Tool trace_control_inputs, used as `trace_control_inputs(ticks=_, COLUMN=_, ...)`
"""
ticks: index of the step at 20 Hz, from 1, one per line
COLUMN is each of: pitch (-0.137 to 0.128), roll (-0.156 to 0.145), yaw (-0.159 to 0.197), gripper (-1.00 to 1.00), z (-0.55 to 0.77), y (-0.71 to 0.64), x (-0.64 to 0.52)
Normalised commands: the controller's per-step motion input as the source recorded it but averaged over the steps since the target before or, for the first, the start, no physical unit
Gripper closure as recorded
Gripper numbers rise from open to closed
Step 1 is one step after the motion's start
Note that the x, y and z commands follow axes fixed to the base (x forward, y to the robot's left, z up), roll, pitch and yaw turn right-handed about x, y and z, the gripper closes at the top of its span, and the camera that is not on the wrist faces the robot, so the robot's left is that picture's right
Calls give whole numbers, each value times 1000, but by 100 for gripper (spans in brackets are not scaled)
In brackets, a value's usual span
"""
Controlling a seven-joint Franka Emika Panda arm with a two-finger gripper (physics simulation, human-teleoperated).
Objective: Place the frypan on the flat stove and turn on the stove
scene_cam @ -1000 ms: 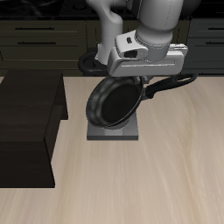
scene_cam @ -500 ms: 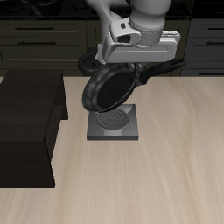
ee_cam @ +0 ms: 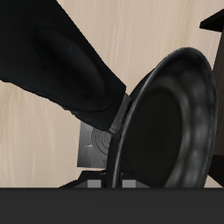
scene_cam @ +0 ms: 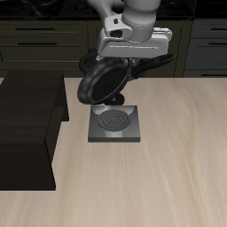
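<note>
My gripper (scene_cam: 133,62) is shut on the rim of the frypan, near the long black handle (scene_cam: 152,62). The pan hangs steeply tilted in the air, its glossy inside facing the table's front. It is above and a little behind the flat stove (scene_cam: 116,125), not touching it. The stove is a grey square plate with a dark ringed burner (scene_cam: 113,118), uncovered. In the wrist view the pan's rim and inside (ee_cam: 171,122) fill much of the frame, the handle (ee_cam: 61,61) crosses close by, and a piece of the stove (ee_cam: 94,145) shows past the rim. The knob is not clear.
A large dark brown cabinet block (scene_cam: 28,124) stands on the table beside the stove. Dark drawer fronts (scene_cam: 44,40) run along the back behind the robot. Bare wooden tabletop (scene_cam: 177,168) lies toward the front edge.
My gripper has lifted the frypan up and back and toward the cabinet side. The pan covered part of the stove before; the whole burner now shows.
</note>
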Motion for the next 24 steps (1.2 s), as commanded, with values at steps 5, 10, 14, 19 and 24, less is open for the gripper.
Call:
trace_control_inputs(ticks=5, pitch=1, roll=-2, yaw=4, gripper=100, z=-60, y=-70, x=-123)
trace_control_inputs(ticks=10, pitch=5, roll=-36, yaw=-2, gripper=100, z=-78, y=-205, x=-21)
trace_control_inputs(ticks=14, pitch=7, roll=-24, yaw=-2, gripper=100, z=-98, y=-196, x=-3)
trace_control_inputs(ticks=19, pitch=19, roll=-5, yaw=-16, gripper=100, z=-112, y=-106, x=-40)
trace_control_inputs(ticks=24, pitch=1, roll=3, yaw=12, gripper=100, z=-68, y=-60, x=16)
